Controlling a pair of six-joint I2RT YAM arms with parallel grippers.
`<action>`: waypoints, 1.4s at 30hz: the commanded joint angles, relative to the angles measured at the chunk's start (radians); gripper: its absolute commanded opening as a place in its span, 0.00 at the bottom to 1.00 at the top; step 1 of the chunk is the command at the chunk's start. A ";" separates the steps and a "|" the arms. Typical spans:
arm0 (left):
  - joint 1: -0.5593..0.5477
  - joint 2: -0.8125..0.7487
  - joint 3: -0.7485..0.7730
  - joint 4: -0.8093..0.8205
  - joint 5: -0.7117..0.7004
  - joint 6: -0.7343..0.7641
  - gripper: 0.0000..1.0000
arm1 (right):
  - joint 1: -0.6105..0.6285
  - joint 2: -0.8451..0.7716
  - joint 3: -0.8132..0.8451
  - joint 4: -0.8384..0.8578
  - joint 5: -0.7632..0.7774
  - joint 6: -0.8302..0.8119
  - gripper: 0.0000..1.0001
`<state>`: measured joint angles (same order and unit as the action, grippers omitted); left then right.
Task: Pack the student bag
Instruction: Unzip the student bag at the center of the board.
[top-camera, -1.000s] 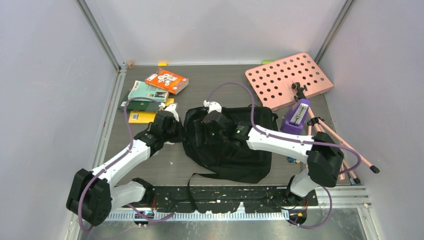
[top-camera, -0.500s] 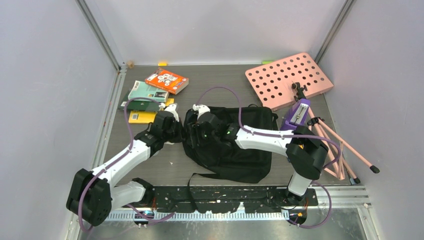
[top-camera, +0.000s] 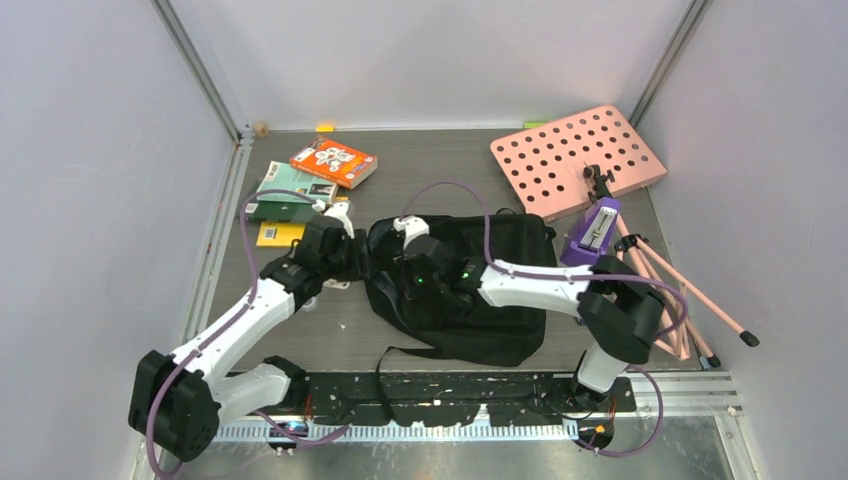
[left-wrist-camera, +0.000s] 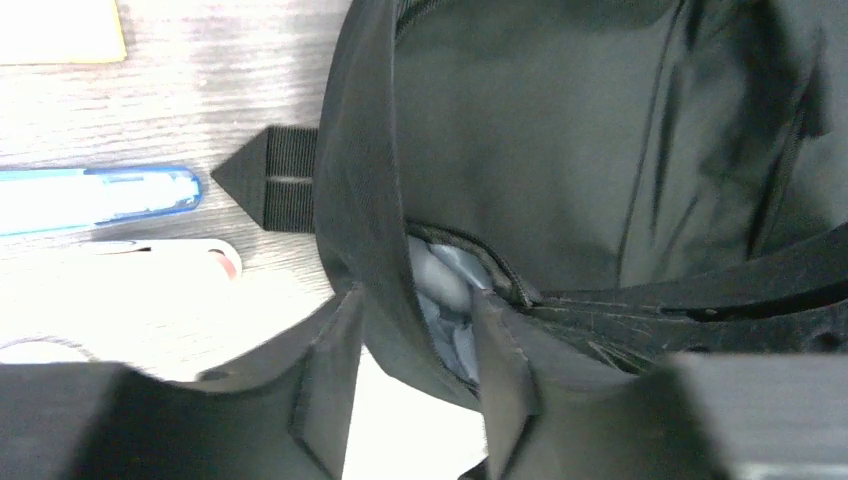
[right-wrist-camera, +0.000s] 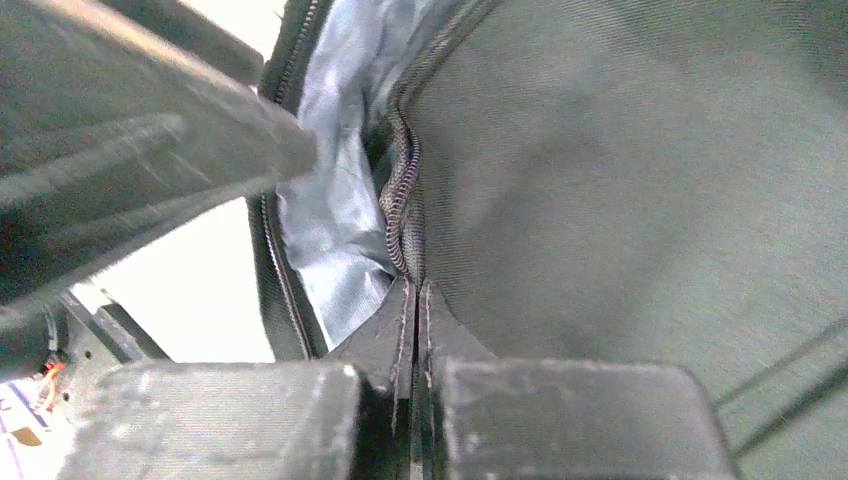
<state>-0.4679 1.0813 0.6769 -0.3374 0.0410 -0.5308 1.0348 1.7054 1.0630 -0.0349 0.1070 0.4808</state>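
At the bag's left rim, the right gripper (right-wrist-camera: 414, 290) has its fingers pressed together. The zip (right-wrist-camera: 400, 210) runs straight down into their tips, so we judge it pinched there, on the upper lip of the opening.

The left gripper (left-wrist-camera: 413, 305) straddles the same rim from the outer side. Its fingers are apart, with the black edge and a bulge of lining (left-wrist-camera: 440, 285) between them. We cannot tell whether they press on the cloth.

Our reading is that one arm lifts a lip while the other takes the opposite edge, to spread the mouth before anything goes in. Nothing is packed in the part we can see.

- Bag (top-camera: 485, 335): it lies flat at mid-table, just beyond the arm bases, with its opening turned to the left arm.
- Shell: black woven cloth, limp, creasing wherever it is lifted.
- Lining: pale grey, thin, slightly shiny and crumpled.
- Zip: a fine ribbed coil that snakes and does not lie straight.
- Strap tab (left-wrist-camera: 275, 185): stiff ribbed webbing, triangular at its free tip.

Just beside the rim a blue pen (left-wrist-camera: 95, 195) lies on the grey wood-grain table (left-wrist-camera: 200, 90). Flat, stiff books (top-camera: 333, 162) lie at far left, and the pink board (top-camera: 578, 160), pierced with round holes, is at far right. Both are well apart from the bag's mouth.
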 joint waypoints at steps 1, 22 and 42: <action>0.005 -0.083 0.124 -0.068 -0.033 -0.011 0.55 | 0.022 -0.184 -0.108 0.097 0.119 -0.058 0.00; -0.040 0.067 0.148 0.028 0.053 -0.255 0.72 | 0.188 -0.517 -0.444 0.351 0.451 -0.169 0.00; -0.056 0.194 0.132 0.315 0.161 -0.359 0.00 | 0.190 -0.654 -0.283 -0.101 0.429 -0.039 0.72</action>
<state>-0.5137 1.2922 0.8101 -0.1139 0.1875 -0.8684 1.2285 1.0645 0.6342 0.0547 0.5110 0.3737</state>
